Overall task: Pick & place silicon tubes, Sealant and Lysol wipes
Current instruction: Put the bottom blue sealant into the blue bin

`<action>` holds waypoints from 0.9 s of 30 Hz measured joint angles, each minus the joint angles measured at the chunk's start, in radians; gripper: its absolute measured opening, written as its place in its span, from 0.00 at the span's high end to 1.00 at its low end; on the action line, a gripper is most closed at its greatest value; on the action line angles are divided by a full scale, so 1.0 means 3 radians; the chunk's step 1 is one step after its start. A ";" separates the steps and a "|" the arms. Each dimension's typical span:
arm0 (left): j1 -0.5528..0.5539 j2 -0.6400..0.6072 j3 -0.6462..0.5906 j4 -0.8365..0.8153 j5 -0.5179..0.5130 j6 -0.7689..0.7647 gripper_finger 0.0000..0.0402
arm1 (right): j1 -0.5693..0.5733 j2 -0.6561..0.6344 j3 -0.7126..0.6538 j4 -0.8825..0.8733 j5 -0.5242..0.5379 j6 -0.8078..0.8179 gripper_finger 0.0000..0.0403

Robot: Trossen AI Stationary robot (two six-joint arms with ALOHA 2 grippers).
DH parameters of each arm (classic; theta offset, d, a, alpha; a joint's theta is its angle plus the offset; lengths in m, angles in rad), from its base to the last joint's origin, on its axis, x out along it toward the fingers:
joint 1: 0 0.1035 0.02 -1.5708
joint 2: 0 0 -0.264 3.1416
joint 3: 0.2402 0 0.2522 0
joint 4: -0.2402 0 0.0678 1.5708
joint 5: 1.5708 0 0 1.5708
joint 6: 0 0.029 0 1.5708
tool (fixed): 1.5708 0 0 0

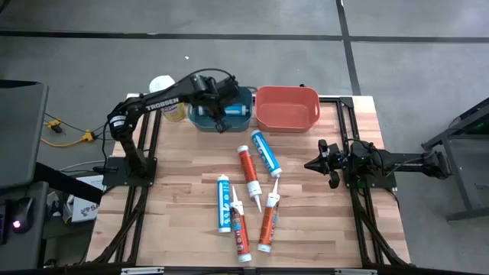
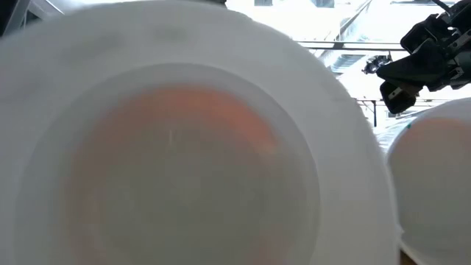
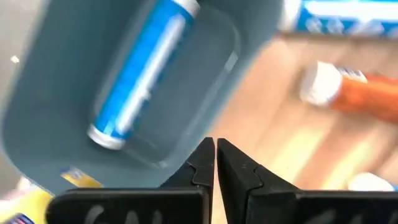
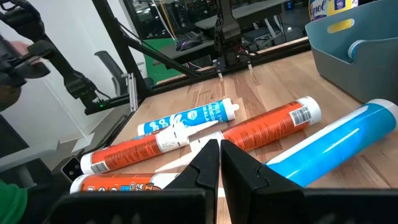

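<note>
Left gripper (image 3: 215, 163) is pinched shut with nothing in it, just above the blue bin (image 1: 200, 116). One blue tube (image 3: 142, 68) lies inside the blue bin. Lysol wipes (image 1: 170, 105) stand right beside the blue bin. Right gripper (image 1: 316, 163) is shut too, resting well apart from it.

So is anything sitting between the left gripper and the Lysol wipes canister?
Partly: the left gripper, shut and empty, hovers over the blue bin, whose wall and the arm's own forearm lie toward the Lysol wipes beside it.

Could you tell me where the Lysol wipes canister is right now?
In the high view, the Lysol wipes stand at the table's far left edge, beside the blue bin.
</note>
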 joint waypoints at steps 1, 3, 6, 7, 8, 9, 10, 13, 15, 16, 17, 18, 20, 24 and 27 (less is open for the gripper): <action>-0.0061 0.0000 0.0000 -0.0058 0.0019 -0.0059 0.99 | 0.0000 0.0000 0.0000 0.0000 0.0000 0.0000 0.97; -0.0192 -0.0001 0.0000 -0.0170 0.0016 -0.0191 0.99 | 0.0000 0.0000 0.0000 0.0000 0.0000 0.0000 0.97; -0.0387 -0.0001 0.0000 -0.0218 0.0020 -0.0410 1.00 | 0.0000 0.0000 0.0000 0.0000 0.0000 0.0000 0.97; -0.0453 -0.0001 0.0000 -0.0222 0.0032 -0.0524 1.00 | 0.0000 0.0000 0.0000 0.0000 0.0000 0.0000 0.97; -0.0522 -0.0001 0.0000 -0.0221 0.0033 -0.0650 1.00 | 0.0000 0.0000 0.0001 0.0000 0.0000 0.0000 0.97; -0.0591 -0.0001 0.0000 -0.0219 0.0031 -0.0792 1.00 | 0.0000 0.0000 0.0000 0.0000 0.0000 0.0000 0.97; -0.0662 -0.0001 0.0000 -0.0219 0.0032 -0.0956 1.00 | 0.0000 0.0000 0.0000 0.0000 0.0000 0.0000 0.97; -0.0877 -0.0001 0.0000 -0.0219 0.0047 -0.1406 1.00 | 0.0000 0.0000 0.0000 0.0000 0.0000 0.0000 0.97; -0.1020 -0.0001 0.0000 -0.0219 0.0046 -0.1651 1.00 | 0.0000 0.0000 0.0000 0.0000 0.0000 0.0000 0.97; -0.1090 -0.0001 0.0000 -0.0220 0.0046 -0.1767 1.00 | 0.0000 0.0000 0.0000 0.0000 0.0000 0.0000 0.97; -0.1161 -0.0001 0.0000 -0.0223 0.0046 -0.1883 1.00 | 0.0000 0.0000 0.0000 0.0000 0.0000 0.0000 0.97; -0.1234 -0.0001 0.0000 -0.0225 0.0045 -0.1991 1.00 | 0.0000 0.0000 0.0000 0.0000 0.0000 0.0000 0.97; -0.1387 -0.0001 0.0000 -0.0225 0.0012 -0.2213 1.00 | 0.0000 0.0000 0.0000 0.0000 0.0000 0.0000 0.97; -0.1722 0.0022 0.0000 -0.0230 -0.0184 -0.2748 1.00 | 0.0000 0.0000 0.0000 0.0000 0.0000 0.0000 0.97; -0.1956 0.0108 -0.0004 -0.0226 -0.0365 -0.3259 1.00 | 0.0000 0.0000 0.0000 0.0000 0.0000 0.0000 0.97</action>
